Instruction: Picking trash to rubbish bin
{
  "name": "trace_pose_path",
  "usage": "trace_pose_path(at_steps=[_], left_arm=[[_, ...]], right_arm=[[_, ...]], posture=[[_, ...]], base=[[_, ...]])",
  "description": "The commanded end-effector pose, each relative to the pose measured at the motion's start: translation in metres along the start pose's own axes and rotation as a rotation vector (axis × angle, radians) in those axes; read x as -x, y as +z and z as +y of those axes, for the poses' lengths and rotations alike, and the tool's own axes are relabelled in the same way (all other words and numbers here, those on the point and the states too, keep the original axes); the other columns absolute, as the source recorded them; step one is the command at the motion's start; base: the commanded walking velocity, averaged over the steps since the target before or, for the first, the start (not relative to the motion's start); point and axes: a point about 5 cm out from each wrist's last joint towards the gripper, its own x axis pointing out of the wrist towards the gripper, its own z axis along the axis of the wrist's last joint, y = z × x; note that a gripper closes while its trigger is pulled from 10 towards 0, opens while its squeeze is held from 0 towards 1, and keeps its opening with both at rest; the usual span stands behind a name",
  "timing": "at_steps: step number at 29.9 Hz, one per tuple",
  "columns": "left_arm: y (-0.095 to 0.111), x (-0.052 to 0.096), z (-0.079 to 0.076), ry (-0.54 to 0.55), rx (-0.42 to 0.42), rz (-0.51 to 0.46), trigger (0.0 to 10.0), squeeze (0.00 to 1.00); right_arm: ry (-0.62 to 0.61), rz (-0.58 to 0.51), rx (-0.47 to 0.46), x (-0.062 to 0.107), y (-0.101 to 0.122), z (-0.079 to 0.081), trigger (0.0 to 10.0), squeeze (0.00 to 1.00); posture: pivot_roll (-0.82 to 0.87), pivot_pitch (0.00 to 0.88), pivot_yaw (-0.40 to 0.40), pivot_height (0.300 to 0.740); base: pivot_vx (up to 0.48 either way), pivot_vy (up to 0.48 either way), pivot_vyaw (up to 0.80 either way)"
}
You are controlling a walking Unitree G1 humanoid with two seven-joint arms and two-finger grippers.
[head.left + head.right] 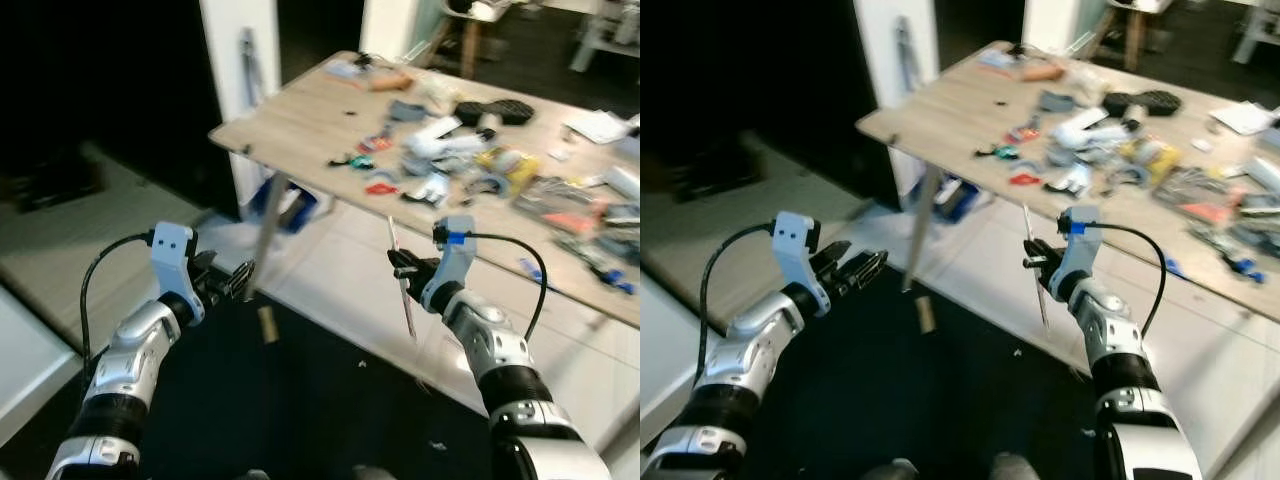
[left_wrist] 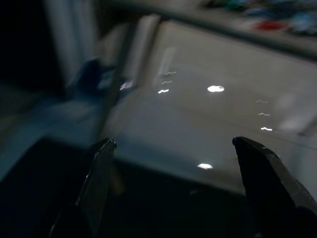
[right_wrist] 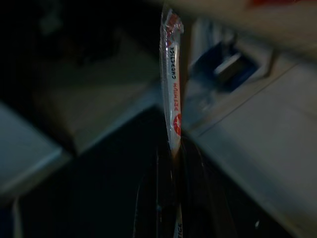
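Observation:
My right gripper [image 1: 402,268] is shut on a long thin wrapped chopstick packet [image 1: 401,279], white with red print, held upright in mid-air over the pale floor just in front of the table. The right wrist view shows the packet [image 3: 172,94] rising from between the closed fingers. My left gripper [image 1: 240,277] is raised at the left over the dark rug, its fingers [image 2: 96,183] spread open with nothing between them. A small tan scrap [image 1: 266,325] lies on the rug's edge between the two arms.
A wooden table [image 1: 300,120] stands ahead, strewn with several tools, cables and packets. A slim table leg [image 1: 268,230] drops in front of the left gripper. A blue object [image 1: 290,205] sits under the table. A dark rug [image 1: 300,410] covers the near floor.

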Motion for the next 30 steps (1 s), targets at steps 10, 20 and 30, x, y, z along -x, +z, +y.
trace_pose_path(at_steps=[10, 20, 30], left_arm=[[-0.060, 0.020, 0.021, 0.227, 0.069, 0.193, 10.0, 0.00], [-0.080, 0.015, 0.007, 0.274, 0.168, 0.213, 10.0, 0.00], [-0.094, 0.006, -0.021, 0.232, 0.229, 0.191, 10.0, 0.00]], right_arm=[[-0.137, 0.131, -0.052, 0.019, -0.050, -0.018, 10.0, 0.00], [-0.174, 0.188, -0.127, 0.023, -0.075, -0.011, 10.0, 0.00], [-0.210, 0.166, -0.235, 0.025, -0.090, -0.001, 10.0, 0.00]], posture=[[-0.08, 0.000, 0.027, 0.740], [-0.08, 0.000, 0.026, 0.740], [-0.08, 0.000, 0.031, 0.740]], base=[[0.000, 0.000, 0.76], [0.000, 0.000, 0.76], [0.000, 0.000, 0.75]])
